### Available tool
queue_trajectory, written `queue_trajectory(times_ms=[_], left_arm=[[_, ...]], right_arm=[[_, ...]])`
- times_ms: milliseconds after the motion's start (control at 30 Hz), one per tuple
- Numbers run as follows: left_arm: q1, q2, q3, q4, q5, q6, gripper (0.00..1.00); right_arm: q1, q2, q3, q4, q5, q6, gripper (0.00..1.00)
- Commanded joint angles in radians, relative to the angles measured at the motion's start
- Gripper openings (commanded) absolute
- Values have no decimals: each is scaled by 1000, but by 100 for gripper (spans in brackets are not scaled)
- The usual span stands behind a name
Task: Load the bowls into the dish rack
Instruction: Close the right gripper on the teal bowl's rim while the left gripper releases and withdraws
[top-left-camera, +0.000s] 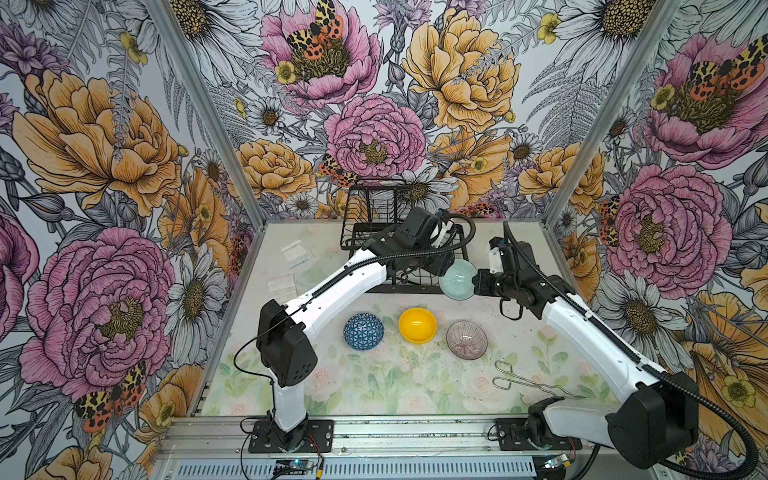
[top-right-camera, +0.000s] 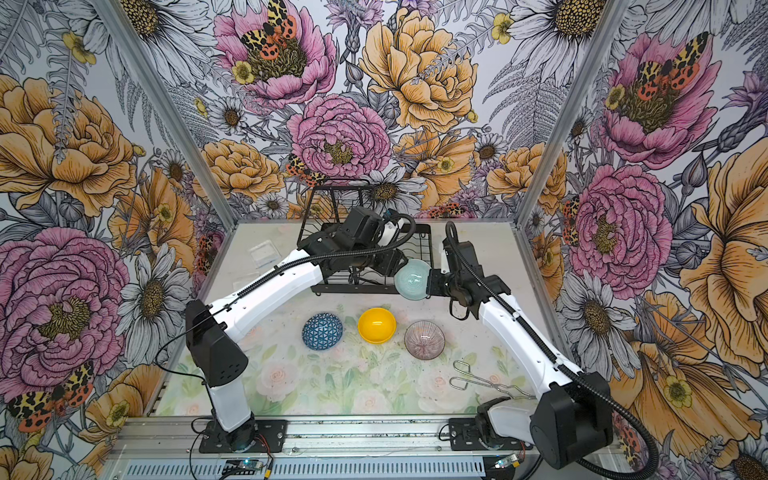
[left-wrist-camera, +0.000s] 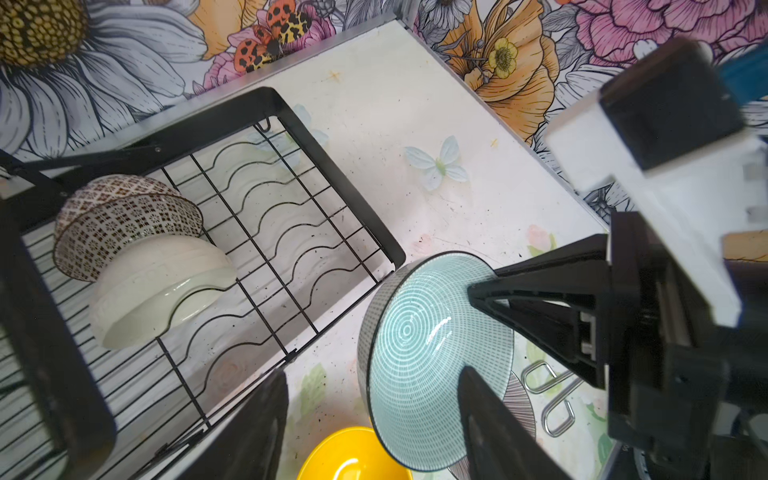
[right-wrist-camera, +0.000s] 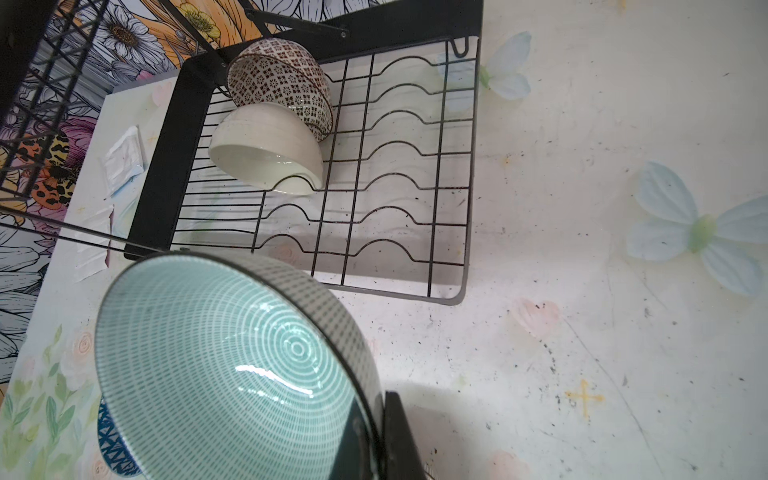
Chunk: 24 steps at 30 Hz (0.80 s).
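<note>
My right gripper (top-left-camera: 478, 282) (right-wrist-camera: 374, 415) is shut on the rim of the pale teal bowl (top-left-camera: 457, 279) (left-wrist-camera: 424, 353) (right-wrist-camera: 216, 365), holding it tilted above the table by the dish rack's (top-left-camera: 361, 241) (left-wrist-camera: 332, 166) near right corner. My left gripper (left-wrist-camera: 372, 374) is open beside that bowl, with one finger overlapping its inside. A mosaic bowl (left-wrist-camera: 124, 224) (right-wrist-camera: 282, 83) and a cream bowl (left-wrist-camera: 158, 286) (right-wrist-camera: 266, 145) lean in the rack's slots. On the table stand the blue bowl (top-left-camera: 363, 331), yellow bowl (top-left-camera: 417, 325) and mauve bowl (top-left-camera: 466, 339).
Wire tongs (top-left-camera: 523, 380) (left-wrist-camera: 548, 395) lie near the right arm's base. Clear plastic pieces (top-left-camera: 296, 253) lie left of the rack. The rack's raised basket (top-left-camera: 376, 203) stands at the back against the wall. The left arm reaches across the rack's front.
</note>
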Motion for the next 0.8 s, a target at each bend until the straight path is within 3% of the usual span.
queue_trajectory(times_ms=[0, 233, 533, 767], left_arm=[[-9, -74, -18, 20, -32, 21, 73], [5, -198, -88, 20, -138, 46, 99], [210, -400, -306, 22, -174, -22, 99], [372, -490, -467, 19, -138, -77, 99]], right_arm=[[5, -39, 33, 36, -5, -10, 0], [2, -34, 50, 36, 23, -50, 0], [-5, 4, 144, 45, 151, -222, 0], [-4, 78, 154, 218, 283, -414, 0]])
